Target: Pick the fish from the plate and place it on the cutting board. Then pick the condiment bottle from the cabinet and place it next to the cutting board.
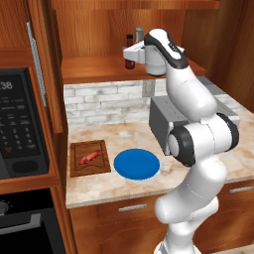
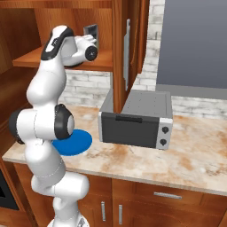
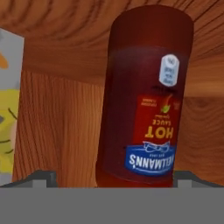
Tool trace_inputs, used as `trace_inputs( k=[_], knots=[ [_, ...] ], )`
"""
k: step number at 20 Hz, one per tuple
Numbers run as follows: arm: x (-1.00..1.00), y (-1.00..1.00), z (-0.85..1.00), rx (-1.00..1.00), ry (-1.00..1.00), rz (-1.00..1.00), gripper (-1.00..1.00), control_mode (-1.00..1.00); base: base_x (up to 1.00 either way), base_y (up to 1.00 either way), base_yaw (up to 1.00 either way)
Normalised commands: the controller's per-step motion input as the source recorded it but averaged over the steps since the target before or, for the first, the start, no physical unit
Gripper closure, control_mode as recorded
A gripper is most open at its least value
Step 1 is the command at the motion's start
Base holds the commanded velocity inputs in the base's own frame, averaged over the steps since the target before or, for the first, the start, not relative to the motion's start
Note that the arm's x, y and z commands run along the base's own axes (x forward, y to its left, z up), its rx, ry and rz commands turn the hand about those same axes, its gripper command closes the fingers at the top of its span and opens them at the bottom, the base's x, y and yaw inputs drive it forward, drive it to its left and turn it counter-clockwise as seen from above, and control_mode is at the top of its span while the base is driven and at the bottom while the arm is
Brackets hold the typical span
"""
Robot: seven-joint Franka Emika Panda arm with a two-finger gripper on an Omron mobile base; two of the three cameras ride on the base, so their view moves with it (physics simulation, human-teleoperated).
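Open tool (image 1: 128, 58) at condiment bottle (image 3: 146, 100)

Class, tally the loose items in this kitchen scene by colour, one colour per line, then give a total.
Red-orange: 1, the fish
Blue: 1, the plate
Dark brown: 2, the cutting board, the condiment bottle
Grey: 1, the cylinder
Total: 5

The cabinet (image 1: 99, 69) is warm brown wood with visible grain. The condiment bottle (image 3: 146, 100) looks like smooth, dark red-brown plastic or glass, faintly glossy, with a printed paper label. The cutting board (image 1: 89, 158) is dark matt wood. The plate (image 1: 137, 164) is smooth, flat blue. The counter (image 1: 124, 186) is mottled, polished stone. The toaster oven (image 2: 137, 117) is brushed grey metal.
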Motion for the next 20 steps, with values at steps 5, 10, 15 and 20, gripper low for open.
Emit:
trace_inputs(
  k=[5, 10, 15, 20],
  knots=[
    [0.06, 0.12, 0.0, 0.0, 0.02, 0.0, -1.0, -1.0, 0.0, 0.0, 0.0],
    [0.0, 0.06, 0.0, 0.0, 0.0, 0.0, 1.0, -1.0, 0.0, 0.0, 0.0],
    [0.0, 0.0, 0.0, 0.0, 0.0, 0.0, 1.0, -1.0, 0.0, 0.0, 0.0],
    [0.0, 0.0, 0.0, 0.0, 0.0, 0.0, 1.0, -1.0, 0.0, 0.0, 0.0]
  ],
)
